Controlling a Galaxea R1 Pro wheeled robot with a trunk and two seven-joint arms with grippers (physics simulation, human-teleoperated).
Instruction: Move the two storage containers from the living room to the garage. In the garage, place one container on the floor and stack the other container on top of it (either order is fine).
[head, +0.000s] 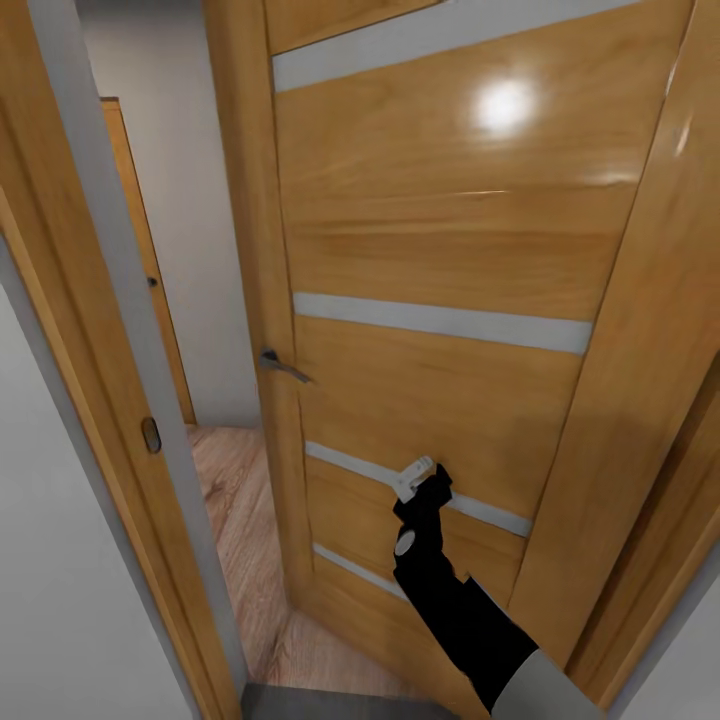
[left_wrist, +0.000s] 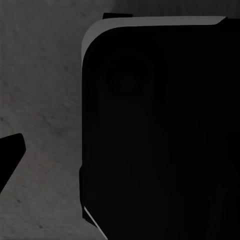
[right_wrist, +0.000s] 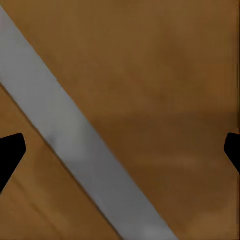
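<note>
the right gripper (head: 418, 478), fingers spread and empty, presses the honey-wood door (head: 430, 250) at a frosted strip (right_wrist: 75, 135), likely swinging it wider toward the wood-plank floor (head: 235, 500) on the left. next comes driving through for the containers, whose place and long axis can't be told. the left gripper (left_wrist: 10, 155) hangs over grey concrete floor (left_wrist: 40, 75); its spread can't be told.

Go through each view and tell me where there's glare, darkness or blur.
Head view: a bright glare spot sits high on the glossy door, and the frame edges lean, wide-angle style. Left wrist view: very dim, a near-black body against grey floor. Right wrist view: the frosted strip looks soft and blurred.
</note>
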